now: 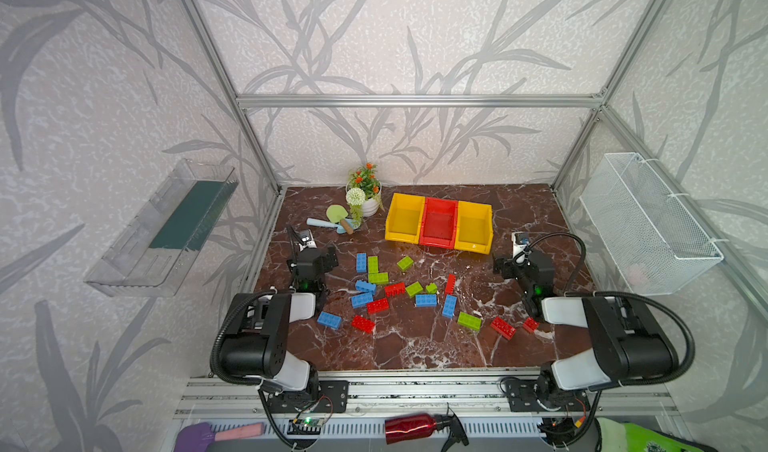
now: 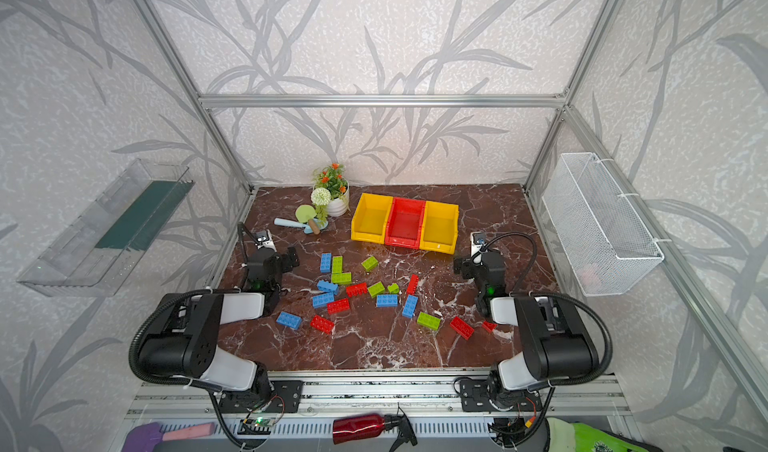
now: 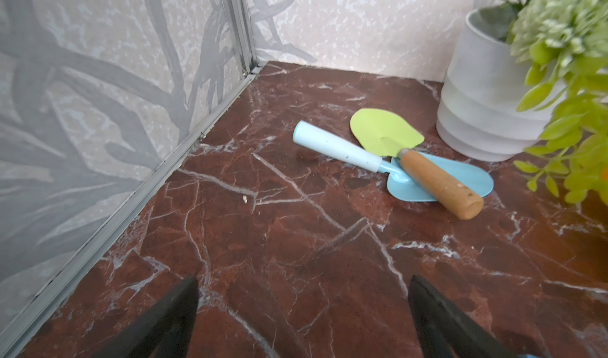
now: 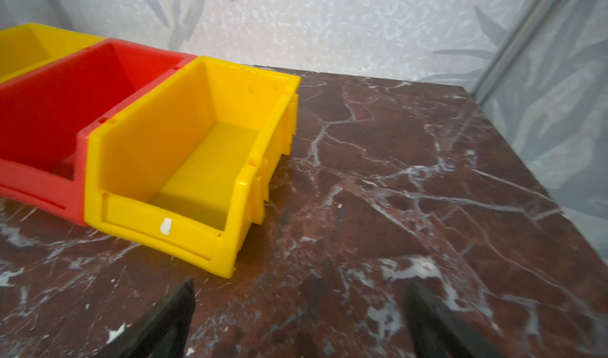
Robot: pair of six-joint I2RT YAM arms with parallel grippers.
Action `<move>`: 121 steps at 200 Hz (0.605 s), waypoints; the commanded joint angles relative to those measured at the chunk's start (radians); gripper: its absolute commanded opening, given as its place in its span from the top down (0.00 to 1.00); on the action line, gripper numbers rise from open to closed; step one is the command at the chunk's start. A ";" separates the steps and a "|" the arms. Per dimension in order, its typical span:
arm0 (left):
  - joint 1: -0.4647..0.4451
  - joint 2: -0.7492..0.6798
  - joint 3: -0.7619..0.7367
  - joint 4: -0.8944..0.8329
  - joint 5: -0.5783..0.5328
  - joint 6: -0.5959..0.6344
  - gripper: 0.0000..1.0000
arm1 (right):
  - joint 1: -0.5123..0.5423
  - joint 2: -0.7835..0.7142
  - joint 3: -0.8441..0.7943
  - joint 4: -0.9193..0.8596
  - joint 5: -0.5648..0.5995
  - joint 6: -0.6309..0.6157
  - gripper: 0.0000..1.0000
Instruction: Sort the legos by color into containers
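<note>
In both top views we see the legos scattered across the marble table, all lying in front of the three joined containers. The left gripper and right gripper flank the pile. The left wrist view shows a green trowel crossing a blue trowel beside a plant pot, with its fingers spread and holding nothing. The right wrist view shows the bare floors of a yellow bin and the red bin, its fingers likewise spread.
</note>
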 commanded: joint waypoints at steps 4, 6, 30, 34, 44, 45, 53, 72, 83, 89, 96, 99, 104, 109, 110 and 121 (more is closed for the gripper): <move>0.004 -0.081 0.155 -0.330 -0.028 0.017 0.01 | 0.041 -0.122 0.239 -0.574 0.346 0.109 0.01; 0.005 -0.085 0.170 -0.360 -0.030 0.017 0.01 | 0.042 -0.121 0.272 -0.625 0.362 0.120 0.01; -0.004 -0.145 0.291 -0.557 -0.044 0.027 0.01 | 0.062 -0.118 0.449 -0.993 0.427 0.248 0.01; -0.007 -0.159 0.302 -0.578 -0.039 0.021 0.01 | 0.073 -0.122 0.454 -1.010 0.448 0.263 0.01; -0.010 -0.197 0.325 -0.629 0.003 0.007 0.01 | 0.104 -0.141 0.462 -1.037 0.497 0.300 0.01; -0.011 -0.201 0.326 -0.633 0.009 0.006 0.01 | 0.108 -0.143 0.462 -1.039 0.498 0.302 0.01; -0.021 -0.232 0.341 -0.671 0.044 -0.020 0.01 | 0.129 -0.166 0.467 -1.065 0.483 0.311 0.01; -0.075 -0.304 0.351 -0.728 0.070 -0.113 0.01 | 0.156 -0.206 0.482 -1.147 0.373 0.354 0.01; -0.130 -0.342 0.342 -0.748 0.079 -0.151 0.01 | 0.179 -0.207 0.504 -1.213 0.325 0.400 0.01; -0.178 -0.356 0.339 -0.765 0.056 -0.151 0.01 | 0.193 -0.201 0.515 -1.240 0.317 0.418 0.01; -0.238 -0.374 0.339 -0.792 0.007 -0.148 0.01 | 0.220 -0.191 0.532 -1.277 0.313 0.438 0.01; -0.262 -0.381 0.339 -0.803 -0.013 -0.150 0.01 | 0.232 -0.185 0.538 -1.290 0.313 0.444 0.00; -0.297 -0.390 0.339 -0.821 -0.033 -0.156 0.01 | 0.257 -0.174 0.551 -1.311 0.311 0.452 0.01; -0.326 -0.400 0.339 -0.843 -0.047 -0.168 0.01 | 0.283 -0.163 0.564 -1.334 0.307 0.460 0.03; -0.332 -0.401 0.339 -0.847 -0.048 -0.171 0.01 | 0.283 -0.163 0.564 -1.334 0.307 0.460 0.03; -0.382 -0.421 0.337 -0.886 -0.049 -0.215 0.01 | 0.330 -0.142 0.582 -1.362 0.281 0.486 0.09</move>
